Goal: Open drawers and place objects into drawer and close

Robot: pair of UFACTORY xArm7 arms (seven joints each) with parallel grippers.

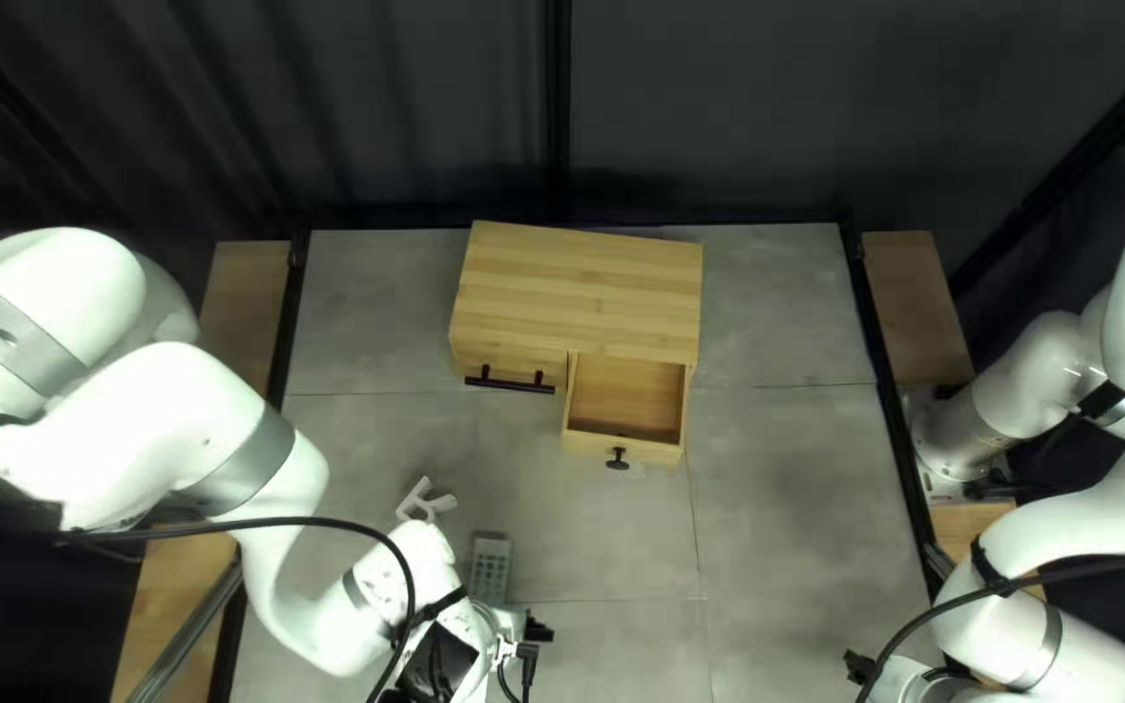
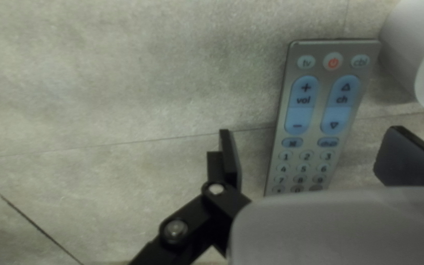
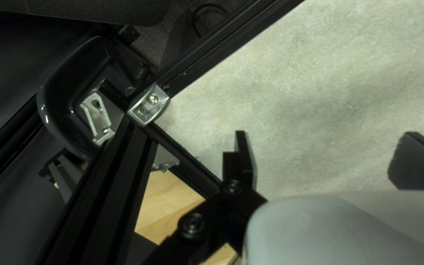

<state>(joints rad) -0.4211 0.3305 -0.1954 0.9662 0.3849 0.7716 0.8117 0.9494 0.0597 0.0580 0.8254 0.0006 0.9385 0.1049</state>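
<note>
My left gripper (image 1: 537, 630) is low at the near edge, beside a grey remote (image 1: 490, 566). In the left wrist view that gripper (image 2: 318, 156) stands open, the remote (image 2: 315, 105) lying ahead of and below its fingers, touched by neither as far as shows. My right gripper (image 1: 860, 667) is at the near right; in its wrist view the gripper (image 3: 330, 159) is open over bare tabletop. The wooden cabinet (image 1: 576, 287) has its right drawer (image 1: 621, 449) pulled out, with nothing visible inside. Its left drawer (image 1: 511, 359), with a black bar handle, is closed.
A white angular object (image 1: 425, 500) lies beyond the remote, near my left arm. A white hollow round object (image 2: 408, 54) sits beside the remote's top end. The black frame (image 3: 202, 56) edges the table near my right gripper.
</note>
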